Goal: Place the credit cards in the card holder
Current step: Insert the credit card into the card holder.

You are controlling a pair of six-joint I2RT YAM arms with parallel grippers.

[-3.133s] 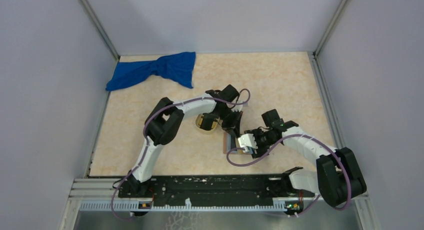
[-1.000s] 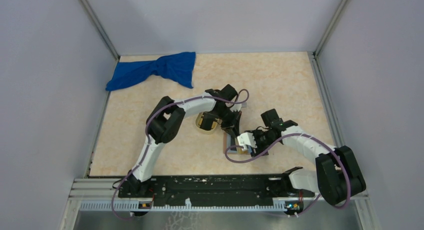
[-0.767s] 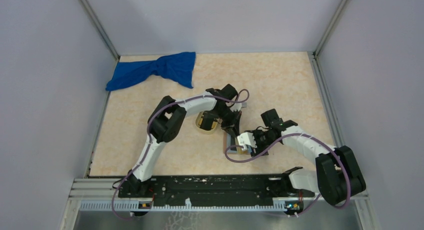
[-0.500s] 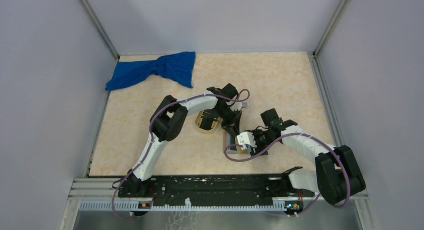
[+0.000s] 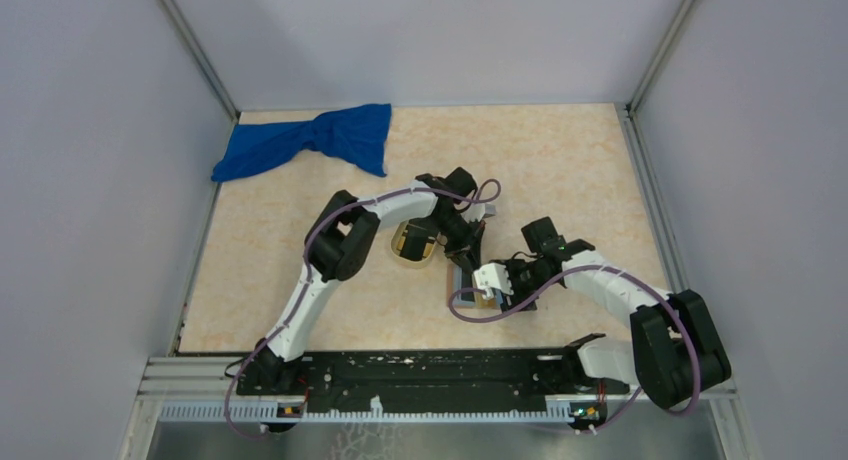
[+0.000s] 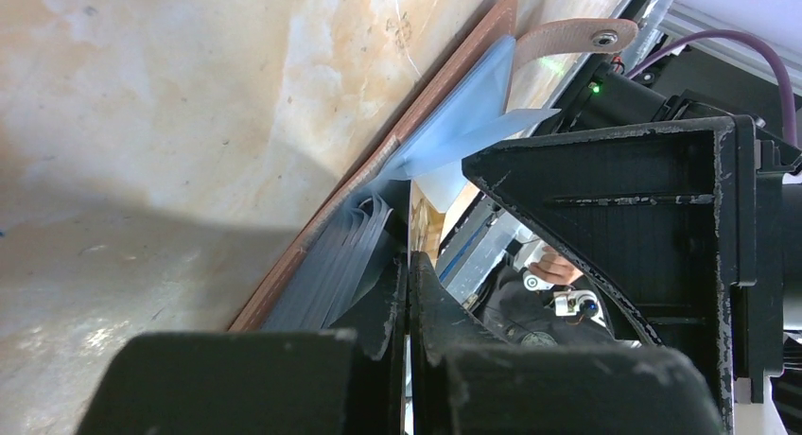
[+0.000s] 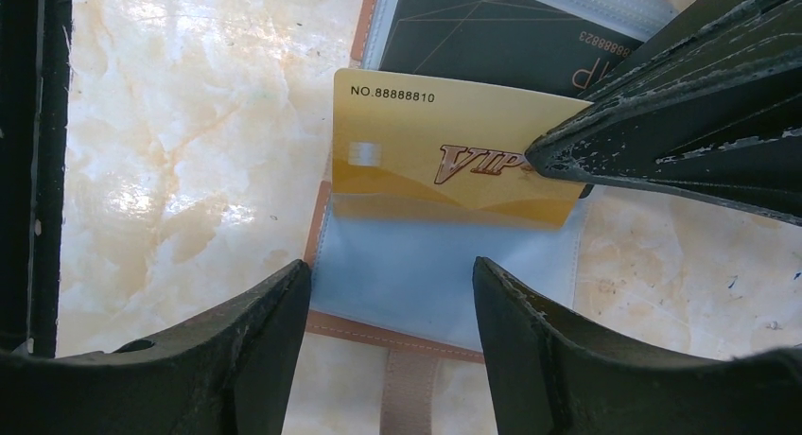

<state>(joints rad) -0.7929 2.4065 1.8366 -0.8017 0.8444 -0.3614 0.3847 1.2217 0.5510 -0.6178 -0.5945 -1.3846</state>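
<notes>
The card holder (image 7: 426, 288) lies open on the table, brown outside and blue-grey inside, also seen edge-on (image 6: 378, 161). A black credit card (image 7: 473, 33) sits in its far sleeve. A gold credit card (image 7: 426, 161) lies partly inside the near sleeve, and my left gripper (image 6: 409, 255) is shut on its right edge, its fingers (image 7: 662, 123) reaching in from the right. My right gripper (image 7: 390, 265) is open, its fingers straddling the holder's near edge above the strap. From above, both grippers (image 5: 465, 248) (image 5: 487, 285) meet over the holder (image 5: 455, 285).
An oval tan tray (image 5: 410, 242) sits just left of the holder, under the left forearm. A crumpled blue cloth (image 5: 320, 140) lies at the back left. Grey walls with metal rails enclose the table on three sides.
The left arm's elbow has drifted slightly right and forward while its gripper stays at the holder. The right gripper has hardly moved since the earliest frame.
</notes>
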